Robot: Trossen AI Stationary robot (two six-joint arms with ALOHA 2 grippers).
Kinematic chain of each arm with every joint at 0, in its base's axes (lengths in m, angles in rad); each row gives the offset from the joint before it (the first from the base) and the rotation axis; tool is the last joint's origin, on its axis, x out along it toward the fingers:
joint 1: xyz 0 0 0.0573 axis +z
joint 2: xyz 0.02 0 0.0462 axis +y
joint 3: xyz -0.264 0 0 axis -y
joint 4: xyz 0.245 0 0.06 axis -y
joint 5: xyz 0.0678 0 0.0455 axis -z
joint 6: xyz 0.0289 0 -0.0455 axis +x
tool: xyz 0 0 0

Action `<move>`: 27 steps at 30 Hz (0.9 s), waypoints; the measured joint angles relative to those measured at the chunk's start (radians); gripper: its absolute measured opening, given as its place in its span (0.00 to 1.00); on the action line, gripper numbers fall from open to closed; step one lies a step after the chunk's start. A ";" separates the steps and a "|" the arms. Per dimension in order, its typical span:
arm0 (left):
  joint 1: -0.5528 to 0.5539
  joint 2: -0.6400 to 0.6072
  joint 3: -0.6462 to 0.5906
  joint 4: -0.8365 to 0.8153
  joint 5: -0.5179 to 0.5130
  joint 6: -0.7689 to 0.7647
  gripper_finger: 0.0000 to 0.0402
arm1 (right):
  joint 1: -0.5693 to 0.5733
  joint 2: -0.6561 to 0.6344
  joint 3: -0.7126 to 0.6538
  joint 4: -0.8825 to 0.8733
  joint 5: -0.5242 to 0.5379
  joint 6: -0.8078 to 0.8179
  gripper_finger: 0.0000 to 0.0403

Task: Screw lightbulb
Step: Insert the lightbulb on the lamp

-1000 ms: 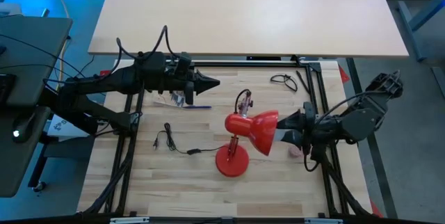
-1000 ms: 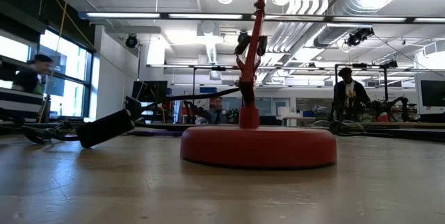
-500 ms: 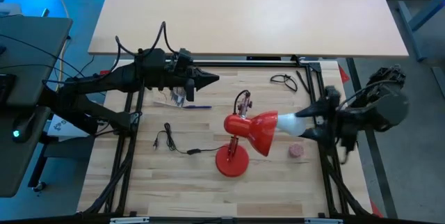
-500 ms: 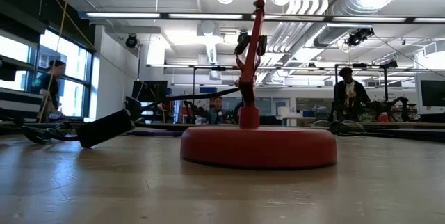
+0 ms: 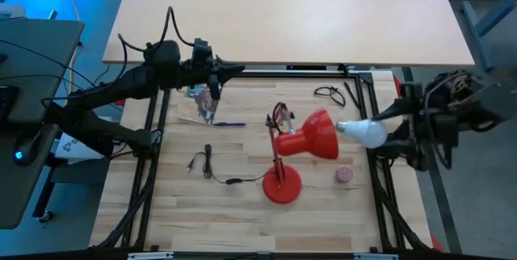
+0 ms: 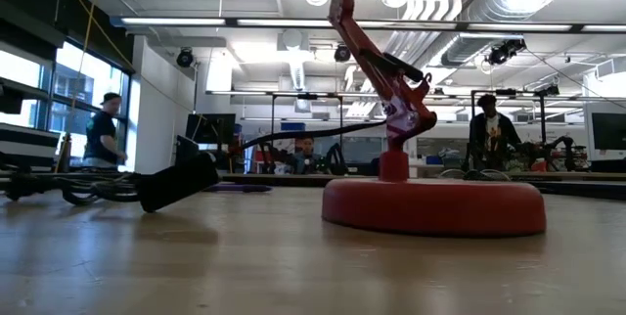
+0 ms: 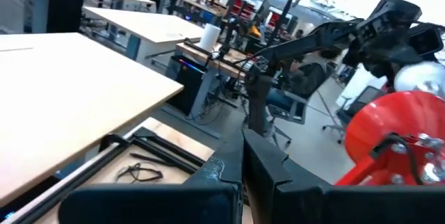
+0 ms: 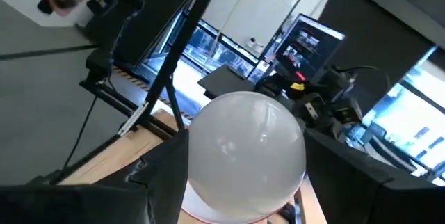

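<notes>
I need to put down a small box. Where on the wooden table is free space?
Bare wood lies in front of the red lamp base, and also between the glasses and the lamp shade. It is crowded around the black cable, the pink disc, and the papers below the left tool.

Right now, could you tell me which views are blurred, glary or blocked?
High view: right gripper motion-smeared. Right wrist view: lightbulb blocks the lower middle. Low view: bright ceiling lights, near table soft. Left wrist view: red lamp slightly blurred.
</notes>
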 joint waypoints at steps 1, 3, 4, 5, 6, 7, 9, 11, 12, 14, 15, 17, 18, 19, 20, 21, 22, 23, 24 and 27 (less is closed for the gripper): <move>0.003 0.003 0.000 0.002 0.000 0.000 0.00 | 0.000 -0.001 0.012 -0.028 0.013 0.011 0.62; 0.005 0.005 0.000 0.001 0.002 0.000 0.00 | 0.000 -0.001 0.036 -0.105 0.035 0.042 0.62; 0.005 0.006 0.000 0.000 0.004 0.000 0.00 | 0.000 -0.001 0.051 -0.146 0.043 0.064 0.62; 0.005 0.006 0.000 0.000 0.004 -0.001 0.00 | 0.000 -0.001 0.066 -0.200 0.049 0.093 0.62; 0.005 0.006 0.000 0.001 0.005 -0.007 0.00 | 0.000 0.000 0.080 -0.251 0.055 0.122 0.62; 0.004 0.004 0.000 0.007 0.006 -0.020 0.00 | 0.000 0.001 0.094 -0.287 0.063 0.150 0.62; 0.004 0.002 0.000 0.050 0.012 -0.046 0.00 | 0.000 0.001 0.121 -0.309 0.082 0.168 0.62; 0.004 0.003 0.000 0.152 0.013 -0.051 0.00 | 0.000 0.000 0.153 -0.275 0.116 0.128 0.62; 0.004 0.010 0.000 0.228 0.013 -0.051 0.00 | -0.001 0.000 0.168 -0.240 0.142 0.094 0.62; 0.004 0.027 0.001 0.366 0.013 -0.043 0.01 | -0.010 0.000 0.195 -0.146 0.188 0.020 0.62; 0.004 0.036 0.001 0.417 0.013 -0.031 0.01 | -0.018 0.000 0.209 -0.088 0.198 -0.020 0.62; 0.004 0.055 0.001 0.470 0.007 -0.003 0.05 | -0.042 -0.001 0.233 0.036 0.200 -0.086 0.62; 0.004 0.063 0.003 0.470 0.001 0.018 0.08 | -0.057 -0.001 0.244 0.104 0.200 -0.105 0.62; 0.004 0.073 0.015 0.454 -0.003 0.047 0.11 | -0.072 -0.001 0.256 0.169 0.196 -0.118 0.62; 0.004 0.087 0.033 0.448 -0.004 0.086 0.14 | -0.087 -0.001 0.266 0.224 0.194 -0.123 0.62; 0.004 0.104 0.058 0.437 -0.005 0.130 0.18 | -0.103 0.000 0.275 0.278 0.197 -0.125 0.62; 0.004 0.123 0.085 0.434 -0.003 0.182 0.22 | -0.117 0.000 0.281 0.329 0.209 -0.123 0.62; 0.004 0.146 0.117 0.436 0.005 0.234 0.26 | -0.130 0.000 0.285 0.365 0.229 -0.115 0.62; 0.005 0.170 0.156 0.434 0.023 0.283 0.31 | -0.143 0.000 0.287 0.387 0.250 -0.093 0.62; 0.013 0.247 0.307 0.373 0.087 0.413 0.44 | -0.181 -0.001 0.286 0.404 0.282 -0.008 0.62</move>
